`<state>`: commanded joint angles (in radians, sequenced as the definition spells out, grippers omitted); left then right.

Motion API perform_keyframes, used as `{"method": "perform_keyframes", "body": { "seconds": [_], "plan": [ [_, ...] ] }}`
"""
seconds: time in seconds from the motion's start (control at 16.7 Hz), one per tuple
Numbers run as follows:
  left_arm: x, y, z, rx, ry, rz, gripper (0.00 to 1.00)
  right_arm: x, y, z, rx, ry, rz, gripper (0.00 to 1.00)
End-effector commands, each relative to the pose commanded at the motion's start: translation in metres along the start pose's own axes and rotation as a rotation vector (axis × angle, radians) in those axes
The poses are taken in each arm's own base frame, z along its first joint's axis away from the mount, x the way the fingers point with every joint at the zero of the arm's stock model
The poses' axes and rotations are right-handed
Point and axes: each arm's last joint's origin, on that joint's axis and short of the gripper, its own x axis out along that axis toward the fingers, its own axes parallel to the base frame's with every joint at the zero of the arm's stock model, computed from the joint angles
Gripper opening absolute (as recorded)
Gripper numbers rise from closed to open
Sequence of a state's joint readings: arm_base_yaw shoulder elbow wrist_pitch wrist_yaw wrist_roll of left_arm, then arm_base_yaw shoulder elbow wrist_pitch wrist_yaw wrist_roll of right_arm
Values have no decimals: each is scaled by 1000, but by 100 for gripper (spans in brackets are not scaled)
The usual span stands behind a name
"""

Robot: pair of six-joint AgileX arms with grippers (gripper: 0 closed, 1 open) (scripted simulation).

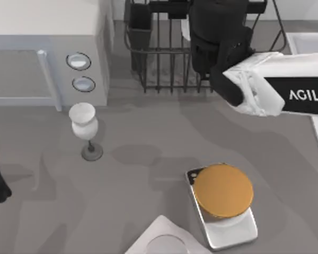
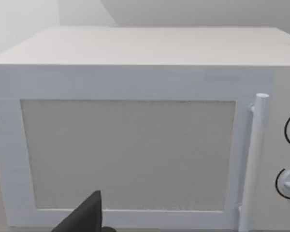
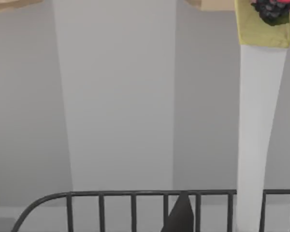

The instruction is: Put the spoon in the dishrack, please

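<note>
Dishrack [image 1: 164, 63]: you are seeing thin dark wire bars with a rectangular cup at its back-left corner, standing at the table's far edge. Right gripper [image 1: 214, 50] is hovering over it; finger state, cannot tell.

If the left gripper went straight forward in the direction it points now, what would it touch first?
Most likely the microwave. In the left wrist view the left gripper faces the door panel squarely, with nothing between them. How far off the door lies is unclear. In the top view the left arm sits at the table's left edge.
</note>
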<state>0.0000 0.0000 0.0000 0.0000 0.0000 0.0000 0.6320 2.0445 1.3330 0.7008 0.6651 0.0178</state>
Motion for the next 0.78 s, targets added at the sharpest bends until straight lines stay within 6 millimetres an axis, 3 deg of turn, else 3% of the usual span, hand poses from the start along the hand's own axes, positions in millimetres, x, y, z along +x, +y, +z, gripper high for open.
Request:
{"method": "perform_keyframes", "body": {
  "seconds": [0.72,0.78],
  "plan": [
    [0,0,0,0,0,0,100,0,0,0,0,0,0,98],
    [0,0,0,0,0,0,100,0,0,0,0,0,0,100]
  ]
}}
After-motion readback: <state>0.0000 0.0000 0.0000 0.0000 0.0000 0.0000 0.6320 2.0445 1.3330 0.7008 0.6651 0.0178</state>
